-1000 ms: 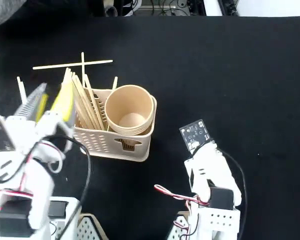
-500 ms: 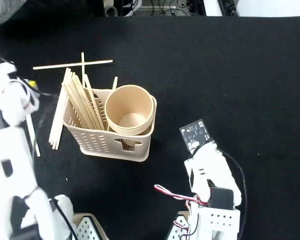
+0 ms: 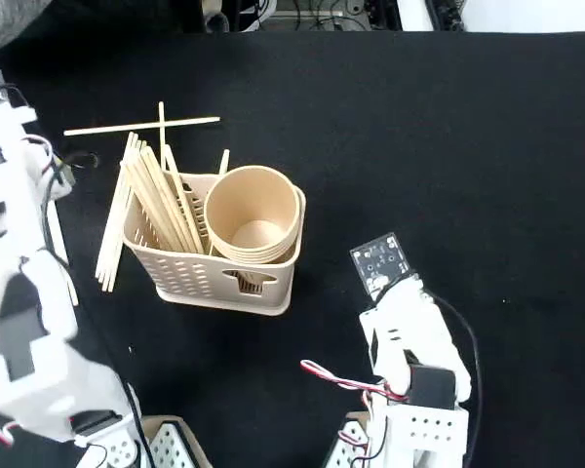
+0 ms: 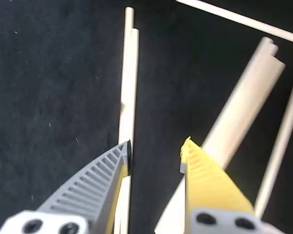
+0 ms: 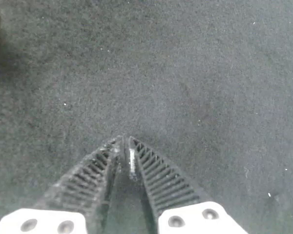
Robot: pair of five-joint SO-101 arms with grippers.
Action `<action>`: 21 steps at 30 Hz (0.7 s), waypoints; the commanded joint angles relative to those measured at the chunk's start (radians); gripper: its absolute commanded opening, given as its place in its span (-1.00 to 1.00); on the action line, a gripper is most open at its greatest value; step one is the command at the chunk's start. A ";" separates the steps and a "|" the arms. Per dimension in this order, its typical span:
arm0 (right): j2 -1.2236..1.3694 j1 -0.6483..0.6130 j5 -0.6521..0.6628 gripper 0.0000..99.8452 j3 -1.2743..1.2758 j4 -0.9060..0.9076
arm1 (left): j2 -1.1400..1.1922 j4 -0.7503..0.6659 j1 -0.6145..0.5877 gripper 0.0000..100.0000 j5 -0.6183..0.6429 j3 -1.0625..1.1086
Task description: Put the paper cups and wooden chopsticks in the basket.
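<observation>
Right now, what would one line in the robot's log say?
left gripper: open above loose chopsticks | right gripper: shut, empty | basket: holds paper cups, chopstick bundle

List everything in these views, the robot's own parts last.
basket: one, beige, slotted, left of the table's middle.
paper cups: one nested stack, tan, upright in the basket's right part; how many cannot be told.
leaning chopsticks: several, pale wood, in the basket's left part, their ends above the rim.
crossed chopsticks: two, pale wood, flat on the table behind the basket.
loose chopsticks: a few, pale wood, on the table along the basket's left side, with more under the left arm.
table: one, covered in black.
left gripper: one, grey and yellow fingers, open, over loose chopsticks.
right gripper: one, shut, over bare black cover.
</observation>
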 commanded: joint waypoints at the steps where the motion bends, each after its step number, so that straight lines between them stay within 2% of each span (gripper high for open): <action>1: -0.070 0.006 0.008 -0.97 -0.002 0.003 | 0.146 0.038 -0.030 -0.64 -0.005 -0.222; 11: -0.070 0.006 0.008 -0.97 -0.002 0.003 | 0.606 0.276 -0.027 -0.64 -0.005 -0.757; 18: -0.070 0.006 0.008 -0.97 -0.002 0.003 | 0.844 0.419 -0.056 -0.65 -0.018 -1.070; 21: -0.070 0.006 0.008 -0.97 -0.002 0.003 | 0.919 0.488 -0.058 -0.78 -0.091 -1.185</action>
